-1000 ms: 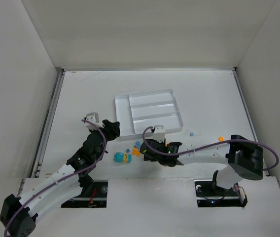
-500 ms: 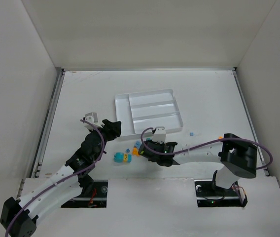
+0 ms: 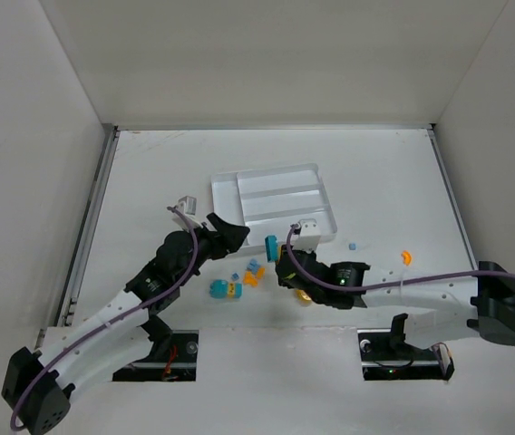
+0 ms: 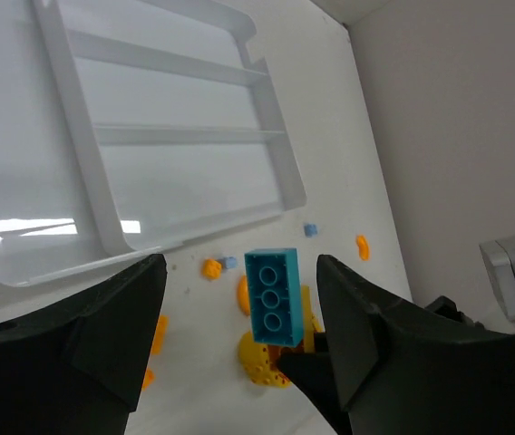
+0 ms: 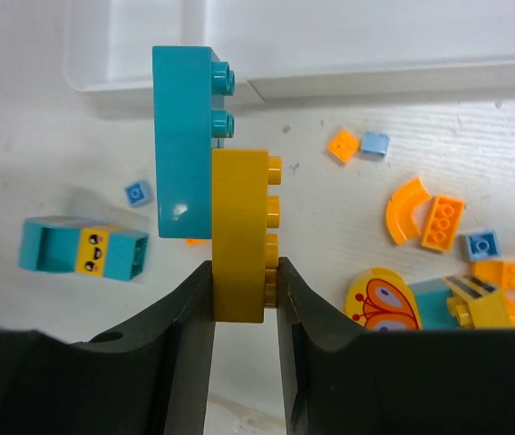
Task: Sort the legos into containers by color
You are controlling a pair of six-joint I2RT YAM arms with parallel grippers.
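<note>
Right pincer [image 5: 244, 276] around yellow-and-teal lego stack [image 5: 239, 199]

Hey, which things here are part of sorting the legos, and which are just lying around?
Part of the job: white tray; yellow brick with teal brick stuck on it, in the right gripper; loose pieces, orange, light blue and teal, on the table.
Just there: enclosure walls; purple cables.

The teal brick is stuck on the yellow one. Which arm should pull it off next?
Left. The right gripper is shut on the yellow brick, so it is occupied. The left gripper is open close by, and its wrist view shows the teal brick centred ahead of it.
</note>
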